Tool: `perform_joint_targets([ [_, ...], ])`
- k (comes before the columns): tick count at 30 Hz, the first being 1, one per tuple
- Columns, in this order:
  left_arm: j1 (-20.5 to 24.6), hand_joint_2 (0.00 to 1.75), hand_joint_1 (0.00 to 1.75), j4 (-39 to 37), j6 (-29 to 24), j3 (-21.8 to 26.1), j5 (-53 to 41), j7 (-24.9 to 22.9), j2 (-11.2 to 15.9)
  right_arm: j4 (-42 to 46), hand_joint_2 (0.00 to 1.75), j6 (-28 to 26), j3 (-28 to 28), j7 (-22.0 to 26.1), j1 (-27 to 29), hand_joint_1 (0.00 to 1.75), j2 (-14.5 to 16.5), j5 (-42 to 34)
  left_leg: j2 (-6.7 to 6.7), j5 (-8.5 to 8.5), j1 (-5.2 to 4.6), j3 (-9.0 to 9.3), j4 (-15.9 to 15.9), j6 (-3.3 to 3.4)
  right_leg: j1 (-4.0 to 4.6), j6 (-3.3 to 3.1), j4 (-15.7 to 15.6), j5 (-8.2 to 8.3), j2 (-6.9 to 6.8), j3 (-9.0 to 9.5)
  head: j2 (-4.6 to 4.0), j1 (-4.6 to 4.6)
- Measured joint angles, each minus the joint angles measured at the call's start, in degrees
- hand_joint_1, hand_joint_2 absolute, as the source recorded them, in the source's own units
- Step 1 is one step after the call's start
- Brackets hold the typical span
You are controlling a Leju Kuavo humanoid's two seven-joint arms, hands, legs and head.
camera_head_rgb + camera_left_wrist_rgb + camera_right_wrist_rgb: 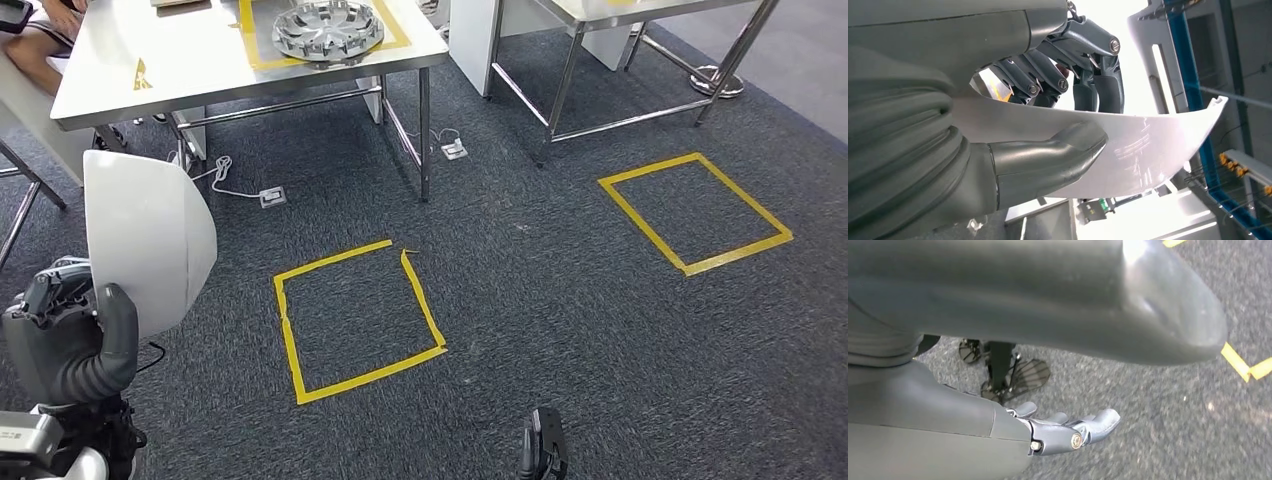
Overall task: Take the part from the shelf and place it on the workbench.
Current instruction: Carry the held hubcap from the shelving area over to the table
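My left hand clamps the white curved part, thumb over one face, fingers behind. My right hand hangs empty over carpet, fingers seemingly loosely extended.

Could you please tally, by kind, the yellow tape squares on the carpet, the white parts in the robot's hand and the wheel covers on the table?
Yellow tape squares on the carpet: 2
White part, held by left hand: 1
Silver wheel cover on table: 1
Total: 4
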State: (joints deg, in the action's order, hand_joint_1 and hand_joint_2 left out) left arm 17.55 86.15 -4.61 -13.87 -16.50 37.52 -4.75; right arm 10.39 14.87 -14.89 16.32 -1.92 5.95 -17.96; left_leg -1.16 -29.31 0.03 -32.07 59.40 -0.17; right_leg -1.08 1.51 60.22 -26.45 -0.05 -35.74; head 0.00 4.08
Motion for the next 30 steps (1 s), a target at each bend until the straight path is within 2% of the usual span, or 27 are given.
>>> perform_joint_targets([
  [3,-0.14,1.75,1.75,0.30,0.03,-0.01,-0.01,-0.17,0.01,0.00,0.00,0.00,-0.02,-0.06,-0.02,0.00,0.01,0.09,0.09,-0.59,0.07,0.34,0.04,-1.00,0.03,-1.39,-0.37,-0.49,0.01,0.55,0.00,-0.09],
  [4,-0.15,1.75,1.75,0.43,0.04,-0.01,-0.01,-0.21,0.01,0.01,0.00,-0.01,-0.02,-0.06,-0.02,0.00,-0.02,0.10,0.24,-1.19,0.13,-0.09,1.24,-1.32,-0.05,-1.86,-0.48,-0.68,-0.01,0.90,0.00,-0.18],
  [5,-0.20,1.75,1.75,0.56,0.06,-0.01,-0.01,-0.23,0.02,0.01,0.00,-0.01,-0.03,-0.06,-0.03,0.00,-0.05,0.12,0.40,-2.19,0.18,-1.24,3.62,-1.58,-0.15,-2.26,-0.58,-0.92,-0.03,1.34,0.00,-0.28],
  [7,-0.51,1.75,1.75,0.66,0.07,-0.01,0.00,-0.25,0.08,0.01,0.00,0.00,-0.04,-0.05,0.00,0.00,-0.12,0.22,0.62,-4.72,0.27,-5.65,11.36,-1.86,-0.10,-2.74,-0.60,-1.67,-0.06,2.18,0.00,-0.41],
  [8,-0.76,1.75,1.75,0.67,0.07,-0.01,-0.01,-0.26,0.13,0.00,0.00,0.00,-0.04,-0.05,0.04,0.00,-0.13,0.29,0.64,-5.29,0.30,-7.98,14.70,-1.91,-0.07,-2.80,-0.60,-2.11,-0.04,2.67,0.00,-0.41],
  [9,-0.98,1.75,1.75,0.67,0.07,-0.01,-0.02,-0.28,0.17,-0.01,0.00,0.00,-0.04,-0.05,0.10,0.00,-0.13,0.37,0.65,-4.80,0.30,-9.59,16.38,-1.86,-0.05,-2.80,-0.60,-2.59,-0.02,3.25,0.00,-0.40],
  [10,-1.12,1.75,1.75,0.69,0.07,-0.01,-0.07,-0.31,0.20,-0.01,0.00,0.02,-0.04,-0.05,0.15,0.00,-0.13,0.43,0.65,-3.08,0.29,-10.09,15.77,-1.72,-0.03,-2.75,-0.60,-3.09,0.02,3.92,0.00,-0.41],
  [11,-1.18,1.75,1.75,0.74,0.07,-0.01,-0.14,-0.32,0.22,-0.01,0.00,0.02,-0.04,-0.04,0.17,0.00,-0.13,0.48,0.66,-0.41,0.27,-9.51,13.03,-1.46,-0.03,-2.66,-0.60,-3.62,0.06,4.69,0.00,-0.41],
  [12,-1.19,1.75,1.75,0.82,0.07,-0.01,-0.21,-0.32,0.24,-0.01,0.00,0.03,-0.04,-0.04,0.19,0.00,-0.13,0.52,0.73,2.43,0.20,-8.31,9.04,-1.10,-0.03,-2.52,-0.64,-4.19,0.08,5.32,0.00,-0.42],
  [13,-1.18,1.75,1.75,0.89,0.07,-0.01,-0.28,-0.32,0.26,-0.02,0.00,0.04,-0.04,-0.03,0.14,0.00,-0.13,0.57,0.79,4.35,-0.01,-6.93,5.49,-0.70,0.06,-2.23,-0.67,-4.73,0.10,5.83,0.00,-0.49],
  [14,-1.18,1.75,1.75,0.99,0.07,-0.01,-0.32,-0.34,0.28,-0.03,0.00,0.04,-0.04,-0.04,0.07,0.00,-0.13,0.63,0.86,5.26,-0.22,-5.80,2.76,-0.34,0.08,-1.90,-0.75,-5.14,0.12,6.11,0.00,-0.55],
  [15,-1.20,1.75,1.75,1.09,0.08,-0.01,-0.37,-0.36,0.30,-0.04,0.00,0.04,-0.05,-0.07,0.03,0.00,-0.13,0.71,0.85,5.30,-0.42,-5.15,1.20,-0.05,0.07,-1.51,-0.92,-5.37,0.09,6.30,0.00,-0.59],
  [17,-1.21,1.75,1.75,1.26,0.09,0.00,-0.46,-0.39,0.31,-0.05,0.00,0.04,-0.06,-0.11,-0.03,0.00,-0.13,0.88,0.61,4.52,-0.51,-4.53,0.33,0.45,0.03,-0.82,-1.03,-5.23,0.02,6.82,0.00,-0.55],
  [19,-1.19,1.75,1.75,1.39,0.09,0.03,-0.56,-0.37,0.27,-0.05,0.00,0.04,-0.06,-0.14,-0.05,0.00,-0.13,0.98,0.43,4.15,-0.24,-3.61,-0.28,1.11,0.04,-0.43,0.67,-5.28,-0.02,6.44,0.00,-0.42],
  [20,-1.18,1.75,1.75,1.44,0.12,0.04,-0.61,-0.36,0.24,-0.05,0.00,0.05,-0.05,-0.16,-0.11,0.00,-0.13,0.99,0.40,3.93,-0.11,-3.07,-0.48,1.43,0.03,-0.28,2.84,-5.85,0.00,5.22,0.00,-0.34],
  [21,-1.20,1.75,1.75,1.46,0.17,0.05,-0.67,-0.35,0.20,-0.05,0.00,0.05,-0.05,-0.19,-0.15,0.00,-0.13,0.99,0.44,3.63,-0.04,-2.64,-0.61,1.70,0.02,-0.08,5.97,-6.87,0.02,3.26,0.00,-0.26],
  [23,-1.36,1.75,1.75,1.43,0.29,0.05,-0.78,-0.34,0.16,-0.05,0.00,0.03,-0.05,-0.33,-0.10,0.00,-0.14,0.96,0.41,2.96,-0.06,-2.00,-0.63,1.97,0.03,0.36,12.50,-9.40,0.04,-1.56,0.00,-0.14],
  [24,-1.46,1.75,1.75,1.38,0.34,0.05,-0.83,-0.34,0.16,-0.05,0.00,0.00,-0.05,-0.45,-0.01,0.00,-0.15,0.89,0.34,2.57,-0.06,-1.61,-0.61,1.96,0.03,0.50,14.24,-9.87,0.04,-3.39,0.00,-0.14],
  [25,-1.53,1.75,1.75,1.33,0.37,0.05,-0.88,-0.34,0.16,-0.05,0.00,-0.02,-0.05,-0.58,0.08,0.00,-0.18,0.82,0.25,2.15,-0.04,-1.13,-0.59,1.89,0.01,0.59,14.15,-9.21,0.04,-4.35,0.00,-0.14],
  [26,-1.54,1.75,1.75,1.29,0.38,0.05,-0.92,-0.34,0.16,-0.05,0.00,-0.04,-0.06,-0.71,0.13,0.00,-0.20,0.75,0.18,1.68,0.00,-0.54,-0.56,1.74,-0.04,0.63,12.02,-7.24,0.03,-4.26,0.00,-0.14],
  [28,-1.50,1.75,1.75,1.22,0.40,0.05,-1.01,-0.33,0.15,-0.08,0.00,-0.07,-0.06,-0.86,0.18,0.00,-0.25,0.66,0.12,0.63,0.03,0.77,-0.44,1.25,-0.07,0.57,4.64,-1.64,0.01,-2.38,0.00,-0.17],
  [30,-1.39,1.75,1.75,1.13,0.46,0.05,-1.04,-0.32,0.14,-0.12,0.00,-0.09,-0.06,-0.91,0.14,0.00,-0.26,0.64,0.08,-0.26,-0.06,1.37,-0.37,0.56,0.17,-0.06,0.10,0.45,-0.05,-0.99,0.00,-0.25],
])
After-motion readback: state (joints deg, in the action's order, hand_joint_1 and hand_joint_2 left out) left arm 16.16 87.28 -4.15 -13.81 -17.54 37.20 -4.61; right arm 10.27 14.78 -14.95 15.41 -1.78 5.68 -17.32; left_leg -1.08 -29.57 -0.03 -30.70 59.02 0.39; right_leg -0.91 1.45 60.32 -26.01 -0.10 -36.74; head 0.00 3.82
